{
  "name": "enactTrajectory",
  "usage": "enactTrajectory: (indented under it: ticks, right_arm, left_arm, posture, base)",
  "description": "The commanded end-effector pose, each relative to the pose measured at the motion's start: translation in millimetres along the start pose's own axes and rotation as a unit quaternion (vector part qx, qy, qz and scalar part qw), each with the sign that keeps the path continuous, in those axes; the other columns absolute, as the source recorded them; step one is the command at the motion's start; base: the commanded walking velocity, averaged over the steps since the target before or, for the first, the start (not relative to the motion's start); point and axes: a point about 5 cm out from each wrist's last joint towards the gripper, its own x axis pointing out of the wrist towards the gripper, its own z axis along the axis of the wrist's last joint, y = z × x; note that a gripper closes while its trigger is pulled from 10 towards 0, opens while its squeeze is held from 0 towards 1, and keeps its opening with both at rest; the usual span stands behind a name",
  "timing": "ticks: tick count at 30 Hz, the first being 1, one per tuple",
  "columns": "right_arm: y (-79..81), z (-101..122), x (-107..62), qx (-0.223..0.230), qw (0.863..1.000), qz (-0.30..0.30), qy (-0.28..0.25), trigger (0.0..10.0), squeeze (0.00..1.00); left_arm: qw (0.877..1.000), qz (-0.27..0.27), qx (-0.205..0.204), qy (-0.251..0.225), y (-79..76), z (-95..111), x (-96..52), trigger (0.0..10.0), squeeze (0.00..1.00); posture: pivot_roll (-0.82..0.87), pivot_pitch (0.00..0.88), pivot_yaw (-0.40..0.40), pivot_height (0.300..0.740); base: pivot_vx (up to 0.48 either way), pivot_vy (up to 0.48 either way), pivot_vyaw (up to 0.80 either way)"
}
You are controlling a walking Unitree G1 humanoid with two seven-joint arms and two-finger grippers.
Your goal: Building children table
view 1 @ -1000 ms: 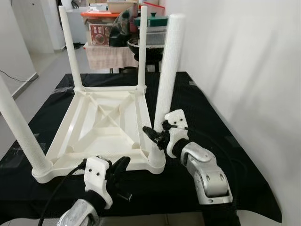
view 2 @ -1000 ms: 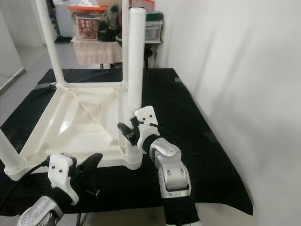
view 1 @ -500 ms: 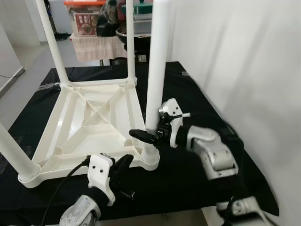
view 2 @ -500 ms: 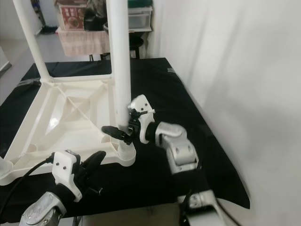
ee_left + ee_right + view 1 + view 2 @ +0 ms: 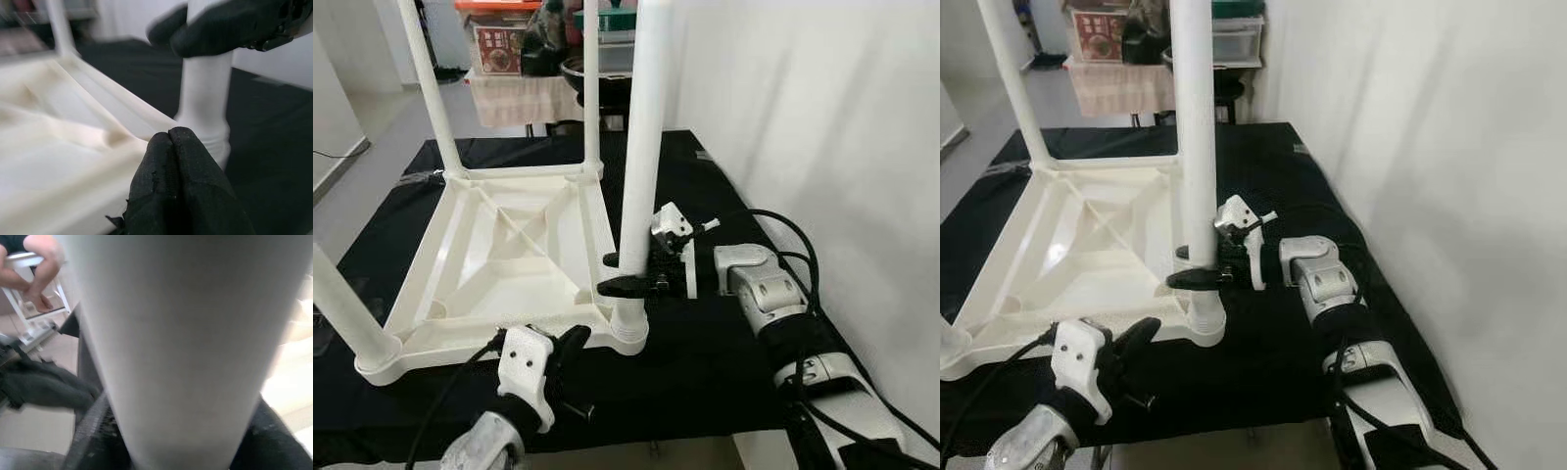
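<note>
Right pincer (image 5: 628, 273) clamped sideways around upright table leg (image 5: 642, 147); left pincer (image 5: 178, 147) closed, low beside table frame (image 5: 499, 255).

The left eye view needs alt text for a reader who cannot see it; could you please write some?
The right claw grips the near-right leg of an upturned white plastic children's table on a black cloth, just above its socket. The left claw, shut, hovers by the table's near edge.
</note>
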Motion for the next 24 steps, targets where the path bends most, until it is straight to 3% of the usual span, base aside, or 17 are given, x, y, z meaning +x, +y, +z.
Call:
enactTrajectory:
  ticks: [1,4,5,6,8,9,10,14,15,16,17,18,19,20,24]
  right_arm:
    - [-0.9,-10.1,-7.6,0.010,1.000,-0.001,0.009,0.0,0.00]
    - [0.2,-17.0,-17.4,0.012,1.000,-0.009,0.009,0.0,0.00]
    - [0.0,-22.5,-25.3,0.014,0.999,-0.033,0.016,0.0,0.00]
    - [-1.4,-27.3,-32.7,0.015,0.998,-0.058,0.022,0.7,0.00]
    - [-2.7,-30.4,-37.3,0.015,0.997,-0.075,0.026,0.7,0.00]
    - [-1.9,-37.7,-46.1,0.024,0.993,-0.107,0.037,0.0,0.00]
    - [2.3,-48.6,-54.6,0.042,0.987,-0.146,0.053,0.0,0.00]
    - [8.6,-61.7,-64.5,0.063,0.976,-0.192,0.076,0.0,0.00]
    - [22.6,-68.5,-51.3,0.092,0.957,-0.265,0.073,0.0,0.00]
    - [22.6,-68.5,-51.3,0.092,0.957,-0.265,0.073,0.0,0.00]
    - [34.7,-72.7,-47.5,0.118,0.935,-0.328,0.072,0.0,0.00]
    - [34.7,-72.7,-47.5,0.118,0.935,-0.328,0.072,0.0,0.00]
    - [47.9,-68.8,-35.5,0.138,0.906,-0.396,0.058,0.0,0.00]
    - [55.4,-63.0,-26.9,0.150,0.887,-0.435,0.044,0.0,0.00]
    - [56.1,-53.7,-8.1,0.143,0.888,-0.435,0.033,0.0,0.00]
  left_arm:
    - [0.999,0.018,0.026,-0.039,-0.1,11.9,-5.8,10.0,0.00]
    - [0.999,0.015,0.009,-0.041,-4.0,13.8,-9.6,10.0,0.00]
    - [0.999,0.020,0.006,-0.044,-5.1,13.9,-11.6,10.0,0.00]
    - [0.999,0.024,0.013,-0.045,-5.6,13.2,-13.8,10.0,0.00]
    - [0.998,0.027,0.016,-0.045,-5.7,12.5,-15.2,10.0,0.00]
    - [0.999,0.032,0.004,-0.037,-6.8,9.2,-19.5,10.0,0.00]
    - [0.999,0.031,-0.008,-0.028,-9.5,6.5,-25.0,10.0,0.00]
    - [0.999,0.032,-0.019,-0.021,-13.8,3.9,-31.9,10.0,0.00]
    - [0.999,0.032,-0.020,-0.025,-13.5,4.6,-31.9,10.0,0.00]
    - [0.999,0.032,-0.020,-0.025,-13.5,4.6,-31.9,10.0,0.00]
    - [0.999,0.032,-0.021,-0.028,-13.3,5.1,-31.8,10.0,0.00]
    - [0.999,0.032,-0.021,-0.028,-13.3,5.1,-31.8,10.0,0.00]
    - [0.999,0.026,-0.026,-0.031,-13.5,5.5,-30.4,10.0,0.00]
    - [0.999,0.018,-0.033,-0.033,-13.5,5.2,-28.5,10.0,0.00]
    - [0.998,0.002,-0.047,-0.034,-14.2,3.8,-24.8,10.0,0.00]
  posture:
    - [0.03,0.000,-0.053,0.740]
    - [0.02,0.000,-0.053,0.740]
    - [0.02,0.000,-0.052,0.740]
    - [0.01,0.000,-0.053,0.740]
    - [0.01,0.000,-0.053,0.740]
    - [0.00,0.000,-0.052,0.740]
    - [-0.01,0.000,-0.055,0.740]
    - [-0.01,0.002,-0.056,0.740]
    - [-0.01,0.019,-0.062,0.740]
    - [-0.01,0.019,-0.062,0.740]
    - [-0.01,0.019,-0.062,0.740]
    - [-0.01,0.019,-0.062,0.740]
    - [-0.02,0.021,-0.055,0.740]
    - [-0.02,0.020,-0.049,0.740]
    - [-0.01,0.011,-0.052,0.740]
  base:
    - [0.000,0.000,0.00]
    - [0.000,0.000,0.00]
    - [0.000,0.000,0.00]
    - [0.000,0.000,0.00]
    - [0.000,0.000,0.00]
    - [0.000,0.000,0.00]
    - [0.000,0.000,0.00]
    - [0.000,0.000,0.00]
    - [0.000,0.000,0.00]
    - [0.000,0.000,0.00]
    - [0.000,0.000,0.00]
    - [0.000,0.000,0.00]
    - [0.000,0.000,0.00]
    - [0.000,0.000,0.00]
    - [0.000,0.000,0.00]
